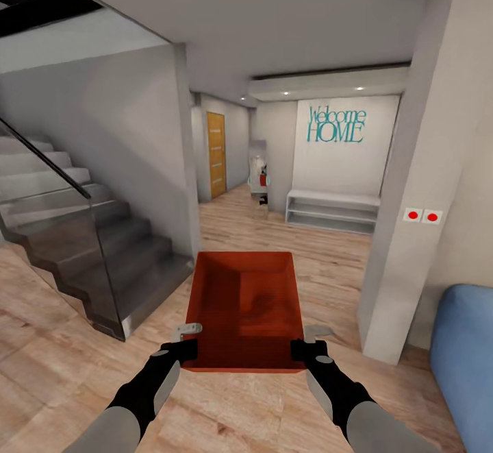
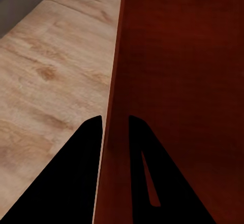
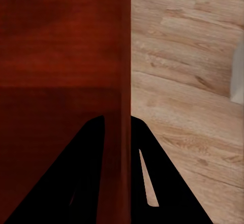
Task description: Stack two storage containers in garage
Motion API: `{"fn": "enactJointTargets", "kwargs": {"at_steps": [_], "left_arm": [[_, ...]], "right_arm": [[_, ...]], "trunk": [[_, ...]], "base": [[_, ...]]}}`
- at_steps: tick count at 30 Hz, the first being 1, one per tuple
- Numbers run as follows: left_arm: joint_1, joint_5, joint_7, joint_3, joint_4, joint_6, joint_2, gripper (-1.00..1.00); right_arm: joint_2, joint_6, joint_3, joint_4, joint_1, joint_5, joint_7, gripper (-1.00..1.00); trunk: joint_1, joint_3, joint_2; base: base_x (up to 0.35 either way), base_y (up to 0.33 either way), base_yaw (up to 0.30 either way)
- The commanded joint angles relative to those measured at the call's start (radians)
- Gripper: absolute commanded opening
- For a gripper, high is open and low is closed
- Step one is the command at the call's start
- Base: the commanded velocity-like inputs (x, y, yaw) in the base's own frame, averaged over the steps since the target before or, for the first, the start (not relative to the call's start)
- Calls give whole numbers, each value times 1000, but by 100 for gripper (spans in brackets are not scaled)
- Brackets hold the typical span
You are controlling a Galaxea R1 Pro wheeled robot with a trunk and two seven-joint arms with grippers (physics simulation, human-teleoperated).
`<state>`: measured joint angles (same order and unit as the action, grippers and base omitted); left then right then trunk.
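Note:
An orange-red storage container (image 1: pixel 244 309) hangs level in front of me above the light wood plank floor, held by both side walls. My left gripper (image 1: pixel 183 351) is shut on its left wall (image 2: pixel 113 132), one dark finger on each side. On the opposite wall (image 3: pixel 122 132) my right gripper (image 1: pixel 301 350) is shut the same way. The bin is lidless and looks empty. I am in the living room area, facing a hallway.
A grey staircase (image 1: pixel 82 247) with a glass rail stands at the left. A white pillar (image 1: pixel 404 234) and a blue sofa (image 1: pixel 465 364) are at the right. Ahead are a white bench shelf (image 1: pixel 332 210) and an orange-wood door (image 1: pixel 216 154) down the hall.

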<state>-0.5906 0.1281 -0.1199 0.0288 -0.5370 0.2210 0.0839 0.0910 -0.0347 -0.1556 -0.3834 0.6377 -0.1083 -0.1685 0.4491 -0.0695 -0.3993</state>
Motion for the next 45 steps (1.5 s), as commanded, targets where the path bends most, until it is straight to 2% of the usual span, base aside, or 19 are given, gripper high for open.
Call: {"fn": "enactJointTargets", "kwargs": {"at_steps": [1, 28, 45], "left_arm": [[0, 5, -12, -4, -3, 6, -19, -100], [0, 5, -12, -4, -3, 6, -19, -100], [0, 5, -12, -4, -3, 6, -19, -100]], "right_arm": [[-8, -4, 10, -3, 0, -7, -9, -100], [-8, -5, 11, -6, 0, -6, -9, -100], [-7, -7, 10, -6, 0, -7, -9, -100]], "trunk": [[1, 0, -1], [1, 0, -1], [1, 0, -1]], "base": [[322, 0, 0], [322, 0, -2], [322, 0, -216]]}}
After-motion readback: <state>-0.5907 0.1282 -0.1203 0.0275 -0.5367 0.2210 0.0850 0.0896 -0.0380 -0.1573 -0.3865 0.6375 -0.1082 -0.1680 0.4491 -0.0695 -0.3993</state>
